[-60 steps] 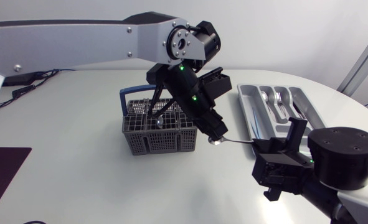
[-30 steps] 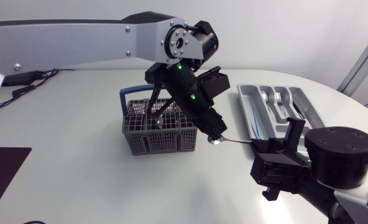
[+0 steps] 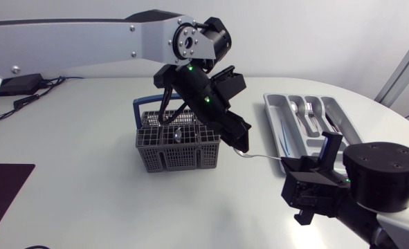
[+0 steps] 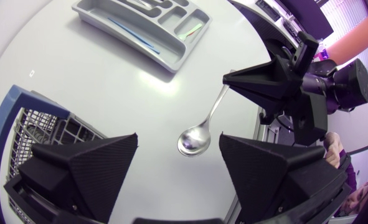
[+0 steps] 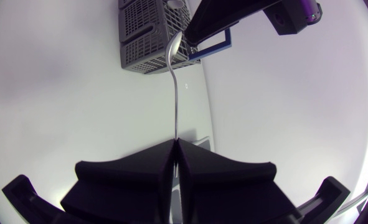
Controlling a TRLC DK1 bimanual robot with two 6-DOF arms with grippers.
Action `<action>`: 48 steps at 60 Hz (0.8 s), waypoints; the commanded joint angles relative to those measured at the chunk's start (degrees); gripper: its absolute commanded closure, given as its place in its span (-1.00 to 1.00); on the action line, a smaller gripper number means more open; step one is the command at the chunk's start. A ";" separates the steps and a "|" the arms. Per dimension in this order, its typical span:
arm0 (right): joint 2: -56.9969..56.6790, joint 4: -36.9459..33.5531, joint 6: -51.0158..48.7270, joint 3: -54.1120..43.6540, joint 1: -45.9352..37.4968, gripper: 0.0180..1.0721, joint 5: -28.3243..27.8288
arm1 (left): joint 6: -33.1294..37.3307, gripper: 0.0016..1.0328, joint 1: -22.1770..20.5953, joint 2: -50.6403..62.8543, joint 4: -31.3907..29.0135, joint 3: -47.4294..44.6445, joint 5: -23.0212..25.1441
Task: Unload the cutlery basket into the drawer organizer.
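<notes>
A silver spoon [image 3: 251,155] hangs level over the table between the grey cutlery basket [image 3: 176,146] and the grey drawer organizer [image 3: 272,105]. My right gripper [image 3: 285,164] is shut on the tip of its handle; in the right wrist view the spoon [image 5: 176,81] runs straight ahead from the closed fingers [image 5: 146,163] toward the basket [image 5: 147,34]. My left gripper [image 3: 241,142] stands open just above the spoon's bowl. In the left wrist view the bowl [image 4: 193,140] lies ahead of the spread fingers [image 4: 84,165], untouched, with the organizer [image 4: 99,17] beyond.
The organizer holds spoons [image 3: 297,109] and forks [image 3: 331,121] in its slots. Cutlery [image 3: 178,134] still stands in the basket under its blue handle [image 3: 152,105]. A dark mat [image 3: 3,181] lies at the front left edge, a cable [image 3: 24,98] at the back left.
My left gripper has opened, let go of the spoon's bowl and drawn back up toward the basket. The spoon stays level in my right gripper, which has not moved.
</notes>
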 commanded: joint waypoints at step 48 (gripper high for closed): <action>-0.53 10.37 -29.22 -11.05 -64.01 0.89 -47.07 | -1.13 -0.90 4.46 -8.05 8.35 -6.78 -4.57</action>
